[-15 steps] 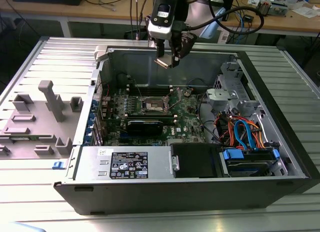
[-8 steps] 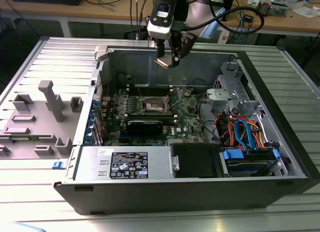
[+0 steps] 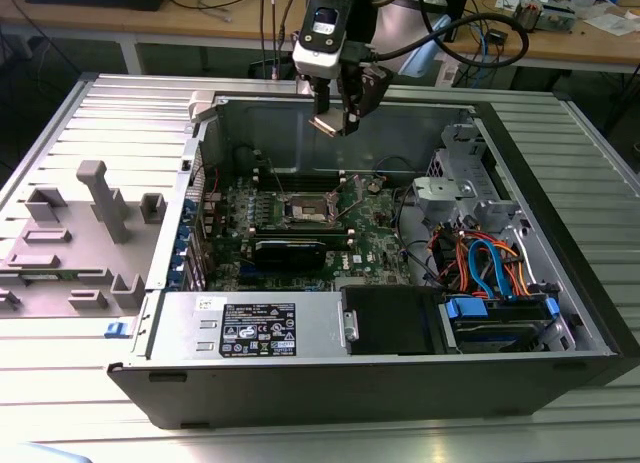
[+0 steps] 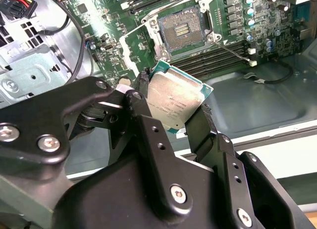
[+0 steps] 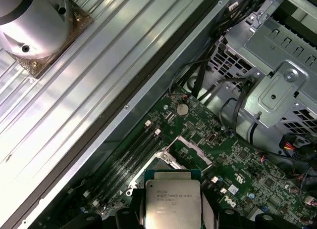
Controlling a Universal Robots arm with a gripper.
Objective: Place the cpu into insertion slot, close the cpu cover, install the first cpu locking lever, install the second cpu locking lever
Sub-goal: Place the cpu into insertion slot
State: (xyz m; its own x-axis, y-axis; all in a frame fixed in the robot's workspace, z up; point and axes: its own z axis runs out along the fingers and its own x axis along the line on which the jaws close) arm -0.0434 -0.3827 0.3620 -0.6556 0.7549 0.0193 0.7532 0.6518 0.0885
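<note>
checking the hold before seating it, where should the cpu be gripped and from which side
By two opposite edges, from the silver top side, as the claw holds it now. The cpu is a thin flat square, so only its edges offer parallel faces, leaving the underside untouched.

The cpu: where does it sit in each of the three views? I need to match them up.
Exterior view: the cpu is held in the hand, high over the green circuit board.
Second wrist view: the cpu is clamped in the hand, apart from the open insertion slot.
First wrist view: the cpu shows its silvery top.
Shared landmark: the green circuit board.
</note>
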